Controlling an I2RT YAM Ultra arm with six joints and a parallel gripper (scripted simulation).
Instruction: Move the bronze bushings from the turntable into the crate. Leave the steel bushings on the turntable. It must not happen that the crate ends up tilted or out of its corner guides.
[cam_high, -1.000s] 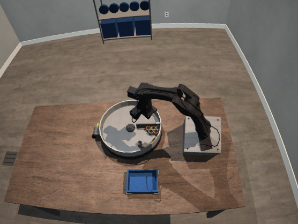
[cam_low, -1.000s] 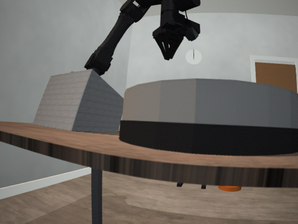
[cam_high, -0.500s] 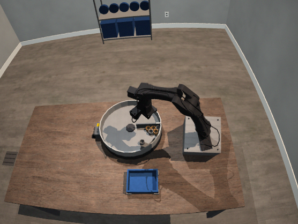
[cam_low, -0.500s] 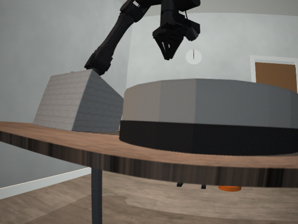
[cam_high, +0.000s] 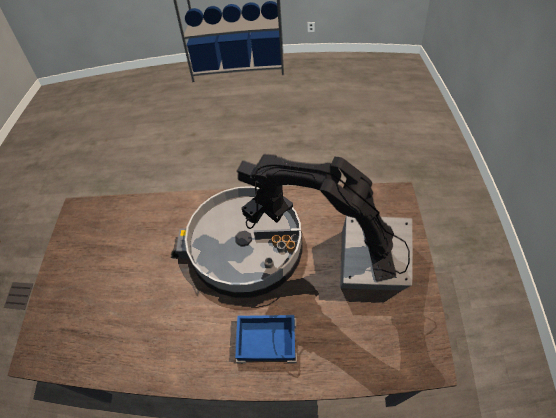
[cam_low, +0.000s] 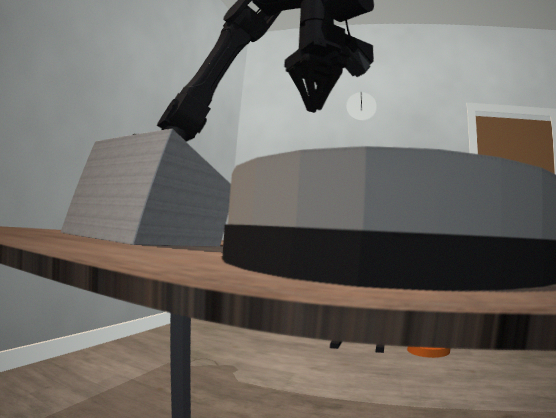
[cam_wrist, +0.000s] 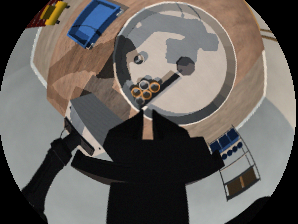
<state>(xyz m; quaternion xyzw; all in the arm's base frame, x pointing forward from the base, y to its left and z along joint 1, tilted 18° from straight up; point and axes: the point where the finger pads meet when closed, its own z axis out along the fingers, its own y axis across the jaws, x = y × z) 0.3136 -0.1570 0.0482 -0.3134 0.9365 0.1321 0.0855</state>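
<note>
The round grey turntable (cam_high: 244, 239) stands mid-table. Several bronze bushings (cam_high: 283, 241) lie clustered by its right rim, below a short dark bar (cam_high: 275, 231). One small steel bushing (cam_high: 268, 262) sits near the front rim. A dark hub (cam_high: 243, 238) marks the centre. My gripper (cam_high: 248, 219) hangs above the tray's middle, behind and left of the bronze cluster, slightly open with nothing between the fingers. It is well above the rim in the side view (cam_low: 314, 106). The wrist view shows the bronze bushings (cam_wrist: 147, 90) just beyond the fingertip (cam_wrist: 148, 123). The blue crate (cam_high: 265, 338) stands in front of the turntable.
My arm's grey pedestal (cam_high: 377, 252) stands right of the turntable. A small grey and yellow box (cam_high: 180, 242) sits against the turntable's left rim. A shelf with blue bins (cam_high: 232, 35) stands at the far wall.
</note>
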